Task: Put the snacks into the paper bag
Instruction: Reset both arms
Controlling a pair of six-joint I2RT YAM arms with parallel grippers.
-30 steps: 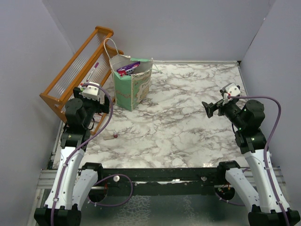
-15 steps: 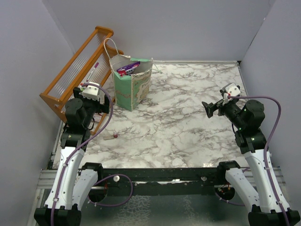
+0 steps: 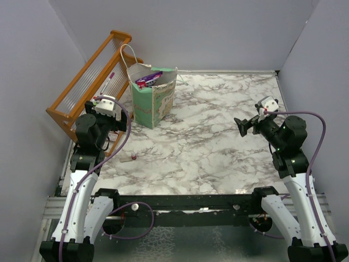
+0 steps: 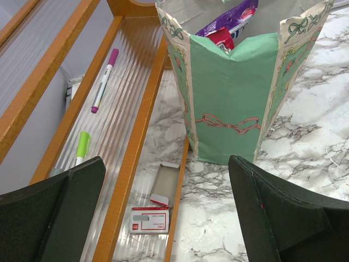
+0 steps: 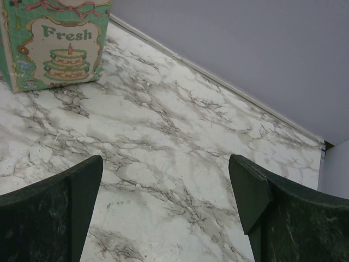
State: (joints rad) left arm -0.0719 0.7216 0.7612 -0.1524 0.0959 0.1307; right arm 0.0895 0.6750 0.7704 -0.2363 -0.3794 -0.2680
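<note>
The mint-green and cream paper bag (image 3: 154, 102) stands upright at the back left of the marble table, next to the rack. Snacks lie inside it: a purple packet (image 3: 148, 79) shows at the open top. In the left wrist view the bag (image 4: 234, 103) holds the purple packet (image 4: 229, 19) and a red packet (image 4: 221, 38). The right wrist view shows the bag's printed panel (image 5: 60, 49). My left gripper (image 3: 119, 123) is open and empty, a short way in front of the bag (image 4: 166, 174). My right gripper (image 3: 242, 126) is open and empty over bare marble at the right (image 5: 163, 169).
An orange slatted rack (image 3: 90, 82) leans along the left wall, holding a magenta marker (image 4: 103, 82) and a green marker (image 4: 82, 147). A red-and-white card (image 4: 148, 221) lies under it. A tiny red-capped tube (image 3: 132, 158) lies on the marble near the left arm. Walls enclose the table.
</note>
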